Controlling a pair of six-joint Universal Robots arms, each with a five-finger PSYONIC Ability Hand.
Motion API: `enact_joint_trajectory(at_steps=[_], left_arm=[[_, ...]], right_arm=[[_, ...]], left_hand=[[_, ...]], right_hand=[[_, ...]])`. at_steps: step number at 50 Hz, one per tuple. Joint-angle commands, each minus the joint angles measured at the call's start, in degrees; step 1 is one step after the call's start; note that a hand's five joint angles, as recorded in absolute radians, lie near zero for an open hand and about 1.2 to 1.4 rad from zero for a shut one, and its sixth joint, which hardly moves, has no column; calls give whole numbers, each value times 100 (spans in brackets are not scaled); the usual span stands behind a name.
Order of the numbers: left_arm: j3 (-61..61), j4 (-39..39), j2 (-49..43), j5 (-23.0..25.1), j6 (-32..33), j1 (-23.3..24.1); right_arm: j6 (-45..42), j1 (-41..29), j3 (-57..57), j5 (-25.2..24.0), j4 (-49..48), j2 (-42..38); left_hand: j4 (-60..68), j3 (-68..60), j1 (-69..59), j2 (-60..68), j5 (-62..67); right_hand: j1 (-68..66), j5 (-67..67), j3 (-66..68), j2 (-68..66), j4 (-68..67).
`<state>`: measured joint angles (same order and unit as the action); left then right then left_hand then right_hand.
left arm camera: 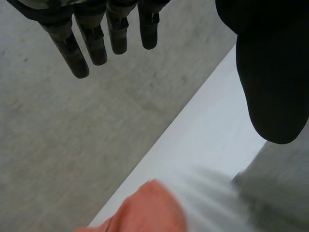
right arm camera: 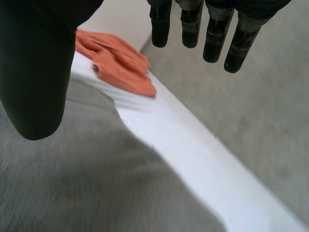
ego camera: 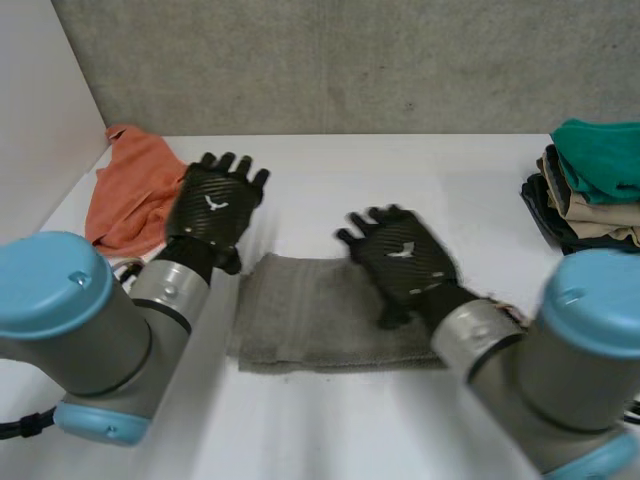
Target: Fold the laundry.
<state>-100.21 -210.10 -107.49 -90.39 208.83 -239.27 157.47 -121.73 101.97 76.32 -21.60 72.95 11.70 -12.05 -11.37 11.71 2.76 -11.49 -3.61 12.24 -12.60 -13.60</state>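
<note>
As it lies folded flat on the table [ego camera: 330, 440], the grey towel [ego camera: 310, 315] reads soft, light, limp: pinch it at a corner or edge. Your left hand [ego camera: 212, 205] hovers by its far left corner, your right hand [ego camera: 400, 255] above its right part; fingers on both straight, spread, empty.

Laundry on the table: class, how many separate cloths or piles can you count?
3. An orange cloth at the far left corner; a grey cloth, folded, in the middle; a stack of clothes at the right edge, green on top, its lower pieces partly hidden.
</note>
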Motion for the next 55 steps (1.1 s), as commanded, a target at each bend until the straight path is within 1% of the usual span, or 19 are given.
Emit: enact_joint_trajectory(at_steps=[1,5,6,8,10,13,17,23,28,30,31,33,34,38,39,43,49,51,55], left_arm=[[62,223,-79,-5,-387,732],[62,250,-141,-14,-361,812],[62,250,-141,-14,-361,803],[71,259,-132,-14,-361,785],[71,259,-106,-5,-378,768],[54,267,-62,-14,-378,689],[45,329,140,-32,-387,557],[45,426,465,-435,-396,144],[19,443,624,-1007,-422,-58],[1,452,624,-1113,-431,-67],[1,461,624,-1113,-431,-67],[-25,461,615,-1104,-431,-41],[-34,452,615,-1104,-431,-32],[-8,461,554,-1078,-457,29],[1,452,545,-1069,-483,47],[71,461,431,-920,-747,266],[142,794,158,-357,-1257,741],[220,1030,-34,-339,-1292,759],[369,1452,-394,-540,-1301,750]], right_arm=[[189,1239,701,-416,719,115],[-487,1626,816,-425,754,-254],[-628,1653,799,-399,754,-368],[-997,1741,711,-320,780,-606],[-1200,1758,614,-276,798,-685],[-1306,1758,430,-197,807,-668],[-1376,1601,105,93,745,-519],[-1376,-41,-835,261,701,-254],[-1525,-1472,-1459,-19,499,-1210],[-1631,-1721,-1609,-56,534,-1501],[-1692,-1853,-1688,-73,595,-1729],[-1667,-1880,-1768,23,648,-1871],[-1606,-1872,-1803,101,657,-1898],[-475,-1714,-1891,813,657,-1627],[268,-1417,-1865,1014,701,-1400],[1844,-399,-1768,912,788,-784],[2192,115,-1908,261,1605,-764],[2157,97,-2110,59,1904,-1044],[2087,36,-2602,76,2291,-1625]], left_hand=[[-98,133,65,-99,-205],[-81,116,48,-82,-188],[-81,116,48,-82,-188],[-81,116,48,-82,-188],[-81,116,48,-82,-188],[-81,116,48,-82,-188],[-64,99,31,-65,-171],[-47,82,14,-48,-154],[-64,99,31,-65,-171],[-81,116,48,-82,-188],[-81,116,48,-82,-188],[-81,116,48,-82,-188],[-81,116,48,-82,-188],[-81,116,48,-82,-188],[-64,99,31,-65,-171],[-47,82,14,-48,-154],[20,15,-53,19,-87],[70,-35,-103,69,-37],[87,-52,-120,86,-20]], right_hand=[[149,361,-224,260,360],[-241,-29,167,-130,-30],[-845,-634,771,-734,-635],[-3247,-3035,3173,-3136,-3036],[-6335,-6124,6261,-6224,-6125],[-6851,-6639,6776,-6740,-6640],[-6851,-6639,6776,-6740,-6640],[-6851,-6639,6776,-6740,-6640],[-6851,-6639,6776,-6740,-6640],[-6851,-6639,6776,-6740,-6640],[-5408,-5196,5333,-5297,-5197],[-1076,-864,1002,-965,-865],[149,361,-224,260,360],[149,361,-224,260,360],[149,361,-224,260,360],[149,361,-224,260,360],[149,361,-224,260,360],[149,361,-224,260,360],[149,361,-224,260,360]])
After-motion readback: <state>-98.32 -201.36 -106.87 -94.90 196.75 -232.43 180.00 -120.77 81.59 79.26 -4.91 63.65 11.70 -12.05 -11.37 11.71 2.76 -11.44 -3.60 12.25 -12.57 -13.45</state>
